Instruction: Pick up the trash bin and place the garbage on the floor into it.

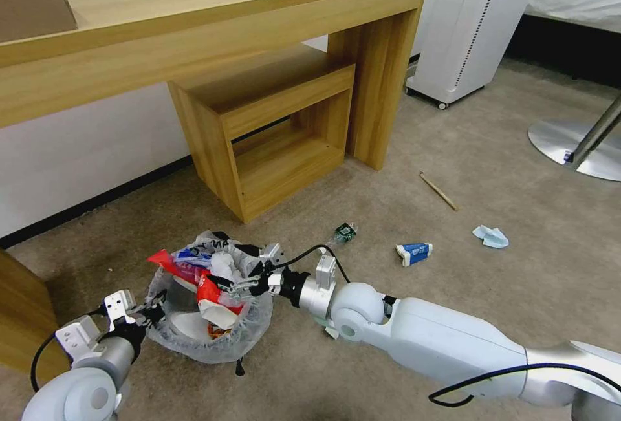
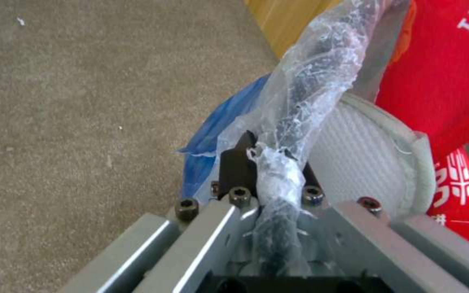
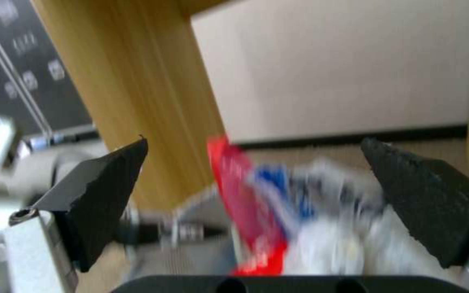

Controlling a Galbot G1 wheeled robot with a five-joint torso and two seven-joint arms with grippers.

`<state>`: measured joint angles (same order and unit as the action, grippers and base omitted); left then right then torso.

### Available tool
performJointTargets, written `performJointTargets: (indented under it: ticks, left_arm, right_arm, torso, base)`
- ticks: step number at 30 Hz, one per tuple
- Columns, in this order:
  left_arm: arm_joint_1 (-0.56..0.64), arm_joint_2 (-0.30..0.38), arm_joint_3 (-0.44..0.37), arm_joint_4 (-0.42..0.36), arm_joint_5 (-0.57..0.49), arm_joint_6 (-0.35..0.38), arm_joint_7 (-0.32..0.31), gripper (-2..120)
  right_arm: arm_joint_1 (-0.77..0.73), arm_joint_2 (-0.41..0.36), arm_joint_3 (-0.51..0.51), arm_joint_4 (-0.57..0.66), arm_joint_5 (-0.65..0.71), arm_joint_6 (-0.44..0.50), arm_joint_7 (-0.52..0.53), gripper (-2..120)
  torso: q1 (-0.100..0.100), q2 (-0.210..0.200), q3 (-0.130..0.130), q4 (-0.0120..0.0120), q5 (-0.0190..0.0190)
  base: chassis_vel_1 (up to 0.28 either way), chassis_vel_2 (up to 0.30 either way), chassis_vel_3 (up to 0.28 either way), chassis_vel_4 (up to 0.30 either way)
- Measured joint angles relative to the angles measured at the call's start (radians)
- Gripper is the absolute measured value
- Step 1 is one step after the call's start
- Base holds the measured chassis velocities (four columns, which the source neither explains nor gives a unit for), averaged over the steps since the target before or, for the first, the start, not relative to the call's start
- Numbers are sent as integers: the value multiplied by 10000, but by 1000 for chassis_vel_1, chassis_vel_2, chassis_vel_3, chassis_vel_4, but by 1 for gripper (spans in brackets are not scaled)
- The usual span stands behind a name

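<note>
trash bin (image 1: 207, 337): small round bin lined with a crinkly translucent bag, standing on the beige carpet (image 1: 517, 291) in front of the wooden desk (image 1: 194, 26). contents, piled above the rim: red plastic bag (image 1: 194, 275), white slipper (image 2: 364, 162), crumpled white and blue wrappers.

left gripper (image 1: 152, 311): at the bin's near-left rim, pads (image 2: 237, 162) closed on the bag-wrapped rim (image 2: 283, 179); slipper and red bag lie just beyond the pinch, inside the bin.

right gripper (image 1: 236, 285): over the bin's far-right side, above the heaped litter; jaws spread wide, holding nothing; red bag seen between its pads (image 3: 110, 179) in the wrist view.

still on the carpet, beyond and to the right of the right gripper: small green-labelled bottle (image 1: 345, 233), closest; blue-white carton (image 1: 414, 253); blue mask (image 1: 491, 236); wooden stick (image 1: 438, 190), farthest.
</note>
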<state>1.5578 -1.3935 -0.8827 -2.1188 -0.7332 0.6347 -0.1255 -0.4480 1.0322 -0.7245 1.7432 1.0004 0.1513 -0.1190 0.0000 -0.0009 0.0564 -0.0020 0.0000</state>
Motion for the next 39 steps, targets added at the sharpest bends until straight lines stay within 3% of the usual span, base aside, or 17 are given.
performJointTargets:
  ticks: [5,11,19,21,22,23,25,27,30,39]
  left_arm:
    - [0,88,-46,-6,-30,1,-18,1]
    - [-3,299,-123,19,-151,12,-71,1]
    - [28,304,-150,40,-151,25,-89,1]
    - [73,230,-188,10,-131,25,-89,1]
    - [92,145,-217,-20,-85,20,-90,1]
    - [92,145,-217,-20,-85,20,-90,1]
    - [88,29,-223,-28,-30,8,-87,1]
    - [87,5,-223,-28,-20,4,-83,1]
    - [85,-10,-231,-29,-9,-2,-78,1]
    - [153,-67,-240,36,90,-45,-11,1]
  right_arm:
    - [-310,-316,869,694,437,-304,643,100]
    - [-1116,-1429,2560,1501,947,-991,1727,100]
    - [-1925,-2615,3201,2073,1349,-1294,2877,100]
    - [-2172,-2793,3309,2141,1546,-1570,3379,100]
    - [-2453,-2844,3377,2210,1826,-1957,4238,100]
    - [-2453,-2844,3377,2210,1826,-1957,4238,100]
    - [-3163,-2750,3674,2259,2233,-2759,5635,100]
    - [-3413,-2654,3766,2235,2333,-3017,6064,100]
    - [-4183,-2160,4023,1965,2604,-3917,7504,100]
    - [-4699,-1108,4260,1125,3275,-5116,9663,100]
  torso:
    - [0,0,0,0,0]
    - [0,0,0,-3,3]
    - [0,0,0,-3,0]
    - [0,0,0,-3,1]
    - [0,0,-1,-1,1]
    - [0,0,-1,-1,1]
    - [0,0,0,-1,-1]
    - [0,0,-1,-2,-1]
    - [0,0,-1,-1,1]
    - [0,0,0,0,-1]
  base:
    - [0,0,0,0]
    - [0,0,0,0]
    - [0,0,0,0]
    - [0,0,0,0]
    - [0,0,0,0]
    - [0,0,0,0]
    - [0,0,0,0]
    - [0,0,0,0]
    - [0,0,0,0]
    - [0,0,0,0]
